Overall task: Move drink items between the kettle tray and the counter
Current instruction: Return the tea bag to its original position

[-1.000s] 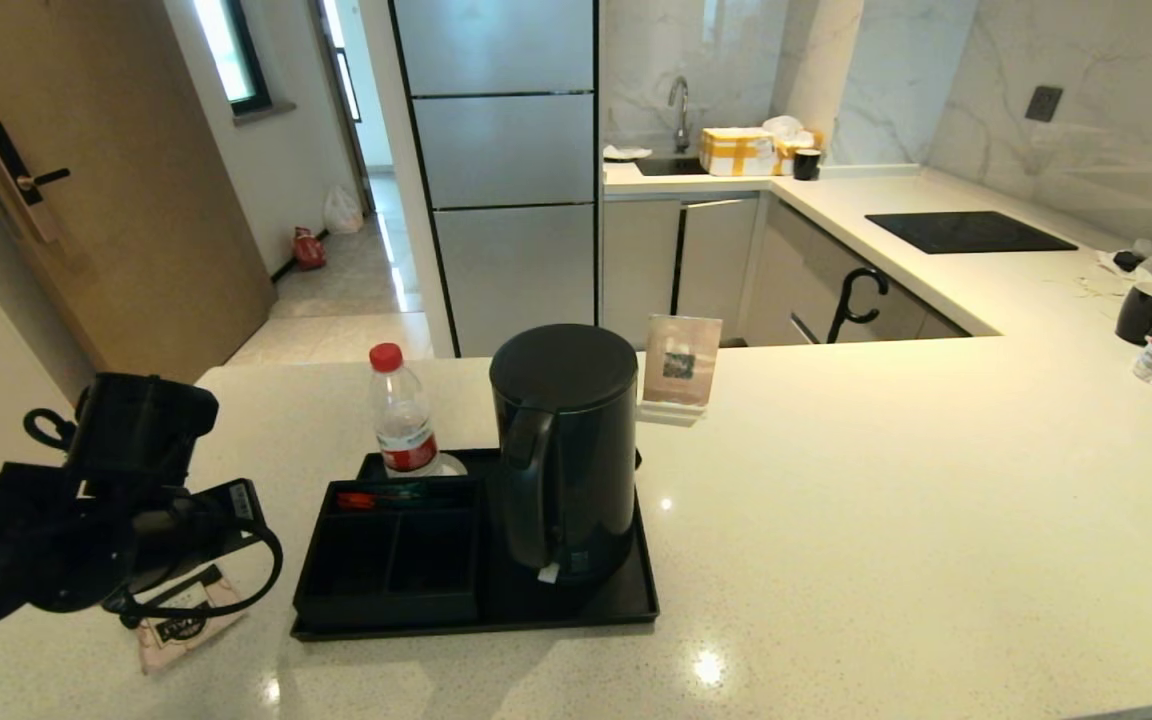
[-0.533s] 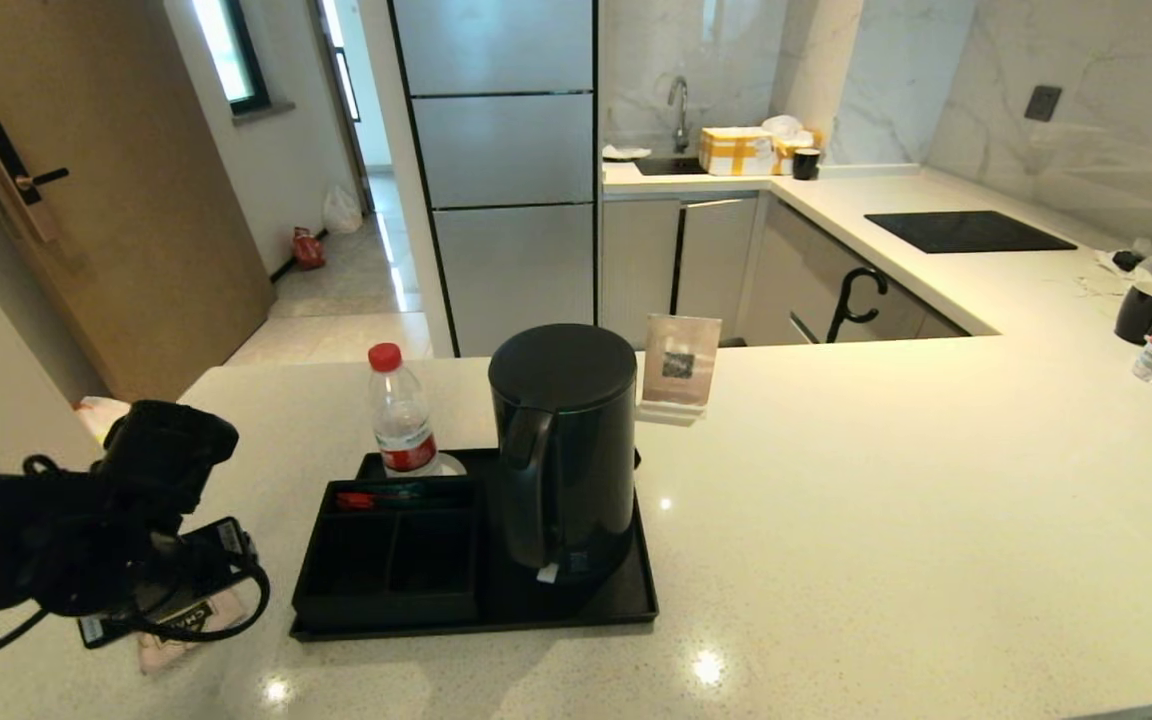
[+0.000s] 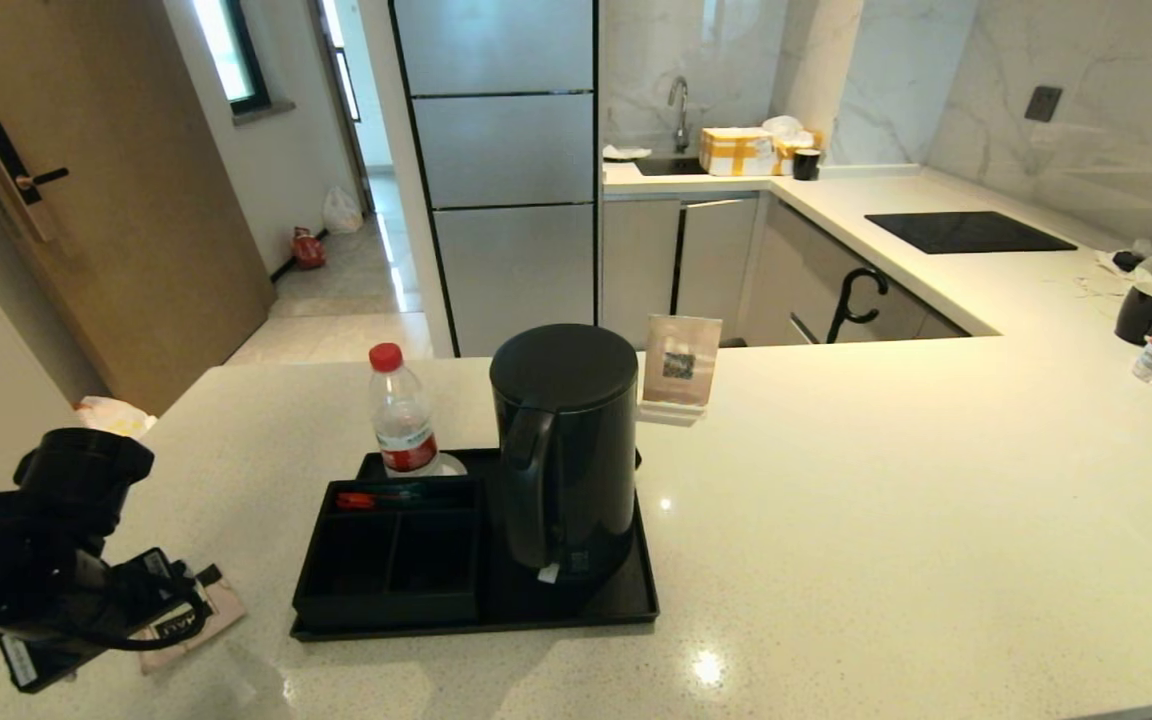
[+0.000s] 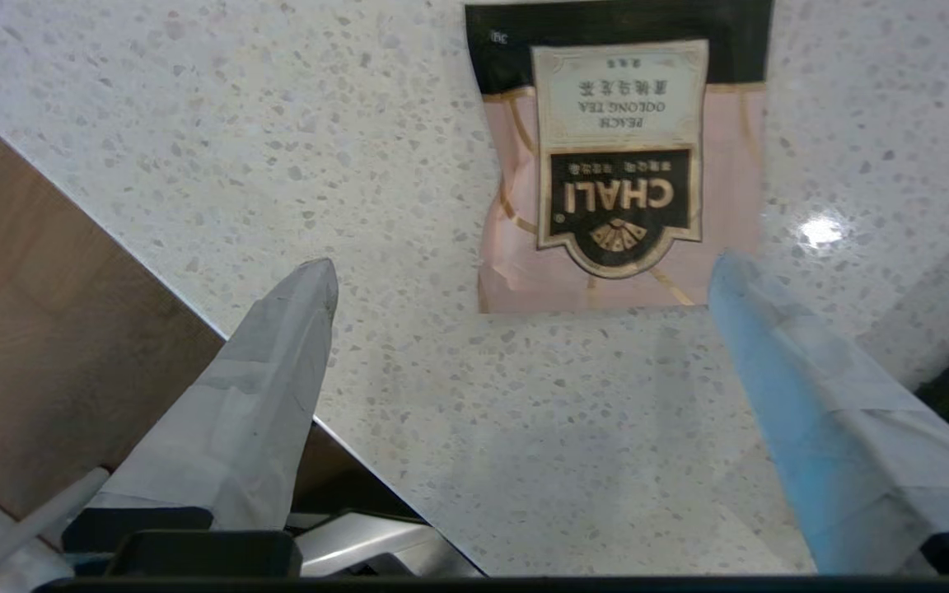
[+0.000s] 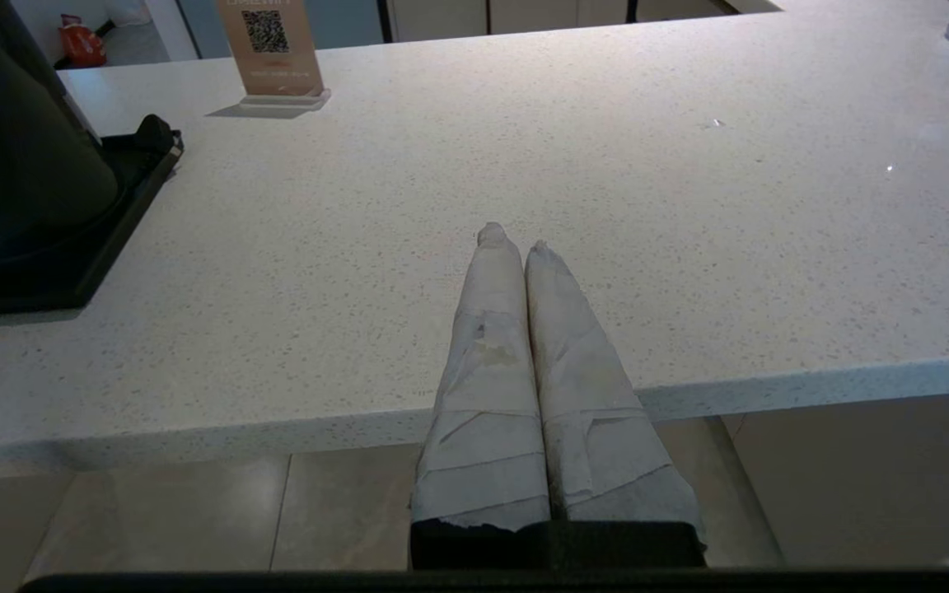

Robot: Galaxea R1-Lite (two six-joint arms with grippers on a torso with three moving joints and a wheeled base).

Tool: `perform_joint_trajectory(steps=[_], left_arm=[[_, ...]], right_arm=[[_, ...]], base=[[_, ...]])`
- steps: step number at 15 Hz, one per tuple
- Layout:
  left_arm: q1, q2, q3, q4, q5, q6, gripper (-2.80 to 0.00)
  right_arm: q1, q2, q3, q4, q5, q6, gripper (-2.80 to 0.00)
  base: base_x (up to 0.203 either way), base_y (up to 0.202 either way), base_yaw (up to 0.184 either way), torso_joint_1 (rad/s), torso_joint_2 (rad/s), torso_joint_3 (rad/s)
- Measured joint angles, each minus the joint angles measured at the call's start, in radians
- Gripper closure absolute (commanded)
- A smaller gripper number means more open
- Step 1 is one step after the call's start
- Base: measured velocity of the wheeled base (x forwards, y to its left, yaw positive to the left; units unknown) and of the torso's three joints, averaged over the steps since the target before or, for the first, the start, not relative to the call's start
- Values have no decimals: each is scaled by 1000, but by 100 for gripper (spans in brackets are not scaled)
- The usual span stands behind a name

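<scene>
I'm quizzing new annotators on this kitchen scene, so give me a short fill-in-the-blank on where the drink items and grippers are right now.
1. The tea sachet lies flat on the ____, left of the tray.
2. The left gripper stands ____ and holds nothing.
3. The kettle stands upright on the ____.
4. The fingers of the right gripper are pressed ____.

Missing words: counter; open; tray; together

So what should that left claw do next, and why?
Probably move to the tea sachet and close on it. The left gripper is open, and the tea sachet lies flat on the counter beyond its fingertips, touching neither. The kettle stands on the tray.
</scene>
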Motion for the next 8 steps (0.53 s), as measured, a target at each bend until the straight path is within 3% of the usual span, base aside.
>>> perform_joint_trajectory(steps=[4, 8], left_arm=[[29, 31, -5, -7, -79, -1, -280], [33, 99, -48, -17, -86, -1, -280]], right_arm=[[0, 0, 0, -1, 0, 0, 0], [0, 0, 0, 0, 0, 0, 0]], base=[[0, 0, 0, 0, 0, 0], [0, 0, 0, 0, 0, 0]])
